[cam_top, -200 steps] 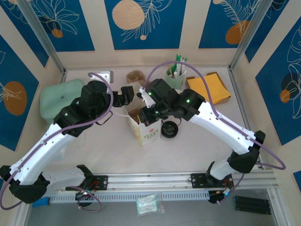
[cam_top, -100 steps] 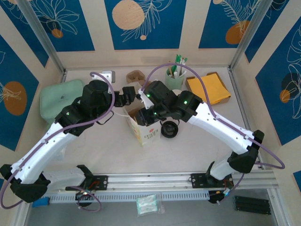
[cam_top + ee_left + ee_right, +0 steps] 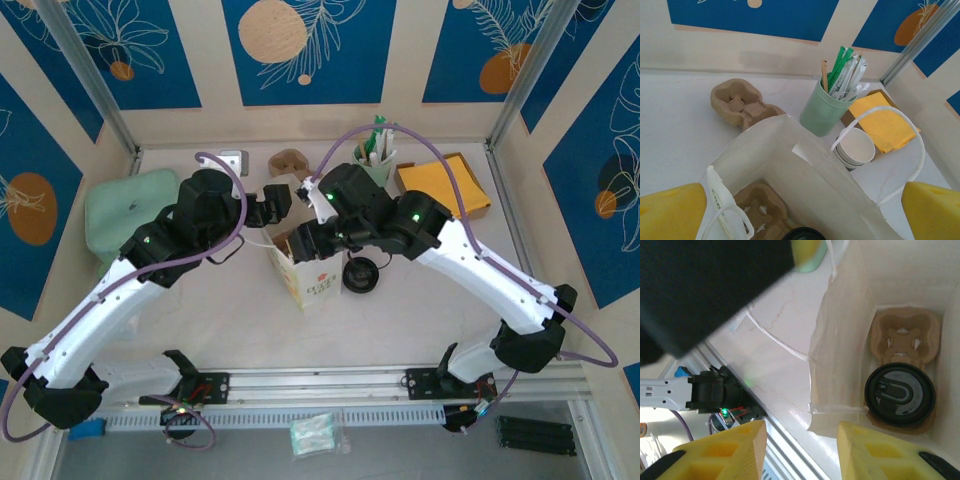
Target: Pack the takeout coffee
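Since the earlier frame the right arm [image 3: 470, 255] had risen slightly, its purple cable now arching over the mint-green cup [image 3: 372, 165]. The right gripper [image 3: 802, 432] had gone from closed to parted. The left arm [image 3: 150, 260] had barely shifted.

The table [image 3: 230, 320] carried all items. The white paper bag [image 3: 312, 280] stood upright at its centre with its mouth open. From above, the right wrist housing hung over that mouth and blocked the interior.

A pale green pad [image 3: 125, 205] lay at the left rear. A stack of yellow napkins [image 3: 445, 185] lay at the right rear. A spare cardboard cup carrier [image 3: 737, 102] sat behind the bag, and the mint-green cup of stirrers stood just beside it. Nested white paper cups [image 3: 855, 147] stood between the mint-green cup and the napkins, with a bag handle [image 3: 890, 150] looping across them.

A loose black lid [image 3: 360, 275] lay on the table, just beside the bag's right wall.

The takeout coffee [image 3: 899, 397] sat inside the bag in one slot of a second carrier [image 3: 902, 337], showing its black lid from above.

The right gripper hung above the bag mouth, fingers apart and holding nothing. The left gripper [image 3: 801, 210] was spread wide, one finger on either side of the bag mouth, gripping nothing.
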Controlling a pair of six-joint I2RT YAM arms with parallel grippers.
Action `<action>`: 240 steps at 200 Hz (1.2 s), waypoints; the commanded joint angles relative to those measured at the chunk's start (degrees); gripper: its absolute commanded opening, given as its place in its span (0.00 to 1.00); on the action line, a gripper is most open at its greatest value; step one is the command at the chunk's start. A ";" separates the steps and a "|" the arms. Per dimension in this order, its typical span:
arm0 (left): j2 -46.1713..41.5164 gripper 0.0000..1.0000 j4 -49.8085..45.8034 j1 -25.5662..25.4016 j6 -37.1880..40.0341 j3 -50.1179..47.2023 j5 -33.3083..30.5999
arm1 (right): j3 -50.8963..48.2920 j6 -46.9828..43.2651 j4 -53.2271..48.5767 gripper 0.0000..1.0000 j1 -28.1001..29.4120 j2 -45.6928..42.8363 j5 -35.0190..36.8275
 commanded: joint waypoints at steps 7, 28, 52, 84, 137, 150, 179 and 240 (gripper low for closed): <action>0.76 0.99 1.19 0.37 -0.17 2.18 2.74 | 2.13 0.23 -1.41 0.46 -1.23 -2.29 1.31; 1.79 0.99 1.15 0.33 -0.19 3.14 4.56 | 1.79 0.48 -1.59 0.48 -2.97 -3.60 1.41; 3.37 0.99 1.55 0.16 -0.37 4.48 6.86 | 0.72 1.02 -1.54 0.52 -5.24 -5.25 1.34; 5.87 1.00 2.91 -0.65 -0.77 6.89 9.69 | -2.05 2.12 -0.64 0.57 -9.78 -7.77 -0.74; 11.78 0.99 4.51 -4.76 -0.17 12.53 11.74 | -7.71 3.97 1.13 0.60 -18.44 -11.90 -4.59; 13.33 0.99 4.68 -5.95 0.27 14.05 11.72 | -9.24 4.20 1.57 0.60 -20.90 -12.95 -5.61; 16.92 0.99 4.68 -8.75 1.44 17.56 11.20 | -12.64 4.38 2.58 0.60 -28.94 -15.18 -8.49; 26.77 0.99 3.46 -13.22 4.26 26.55 11.52 | -21.91 5.74 7.30 0.60 -52.70 -16.04 -18.12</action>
